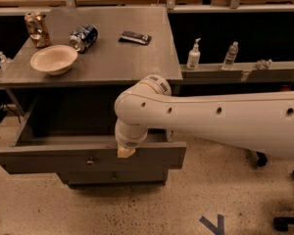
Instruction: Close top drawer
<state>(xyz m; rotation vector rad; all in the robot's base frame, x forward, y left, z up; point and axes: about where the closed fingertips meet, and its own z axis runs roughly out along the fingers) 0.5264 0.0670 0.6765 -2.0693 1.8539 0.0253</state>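
Top drawer (49, 160), partly open, lies left-right, front facing down-frame; end effector (126, 152) at its front edge, grip state unclear.

Cream bowl (54, 58), upright can (37, 29) behind it, blue can (83, 37) on its side, dark packet (134, 37), pump bottle (193, 57), water bottle (231, 57)

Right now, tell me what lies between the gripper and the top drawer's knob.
Only bare grey front panel, in the camera view. The gripper sits at the top drawer's upper edge, apart from the knob.

Warm overhead light, deep shadow inside cabinet (122, 60), claw (126, 152) lit on top drawer (49, 161) front
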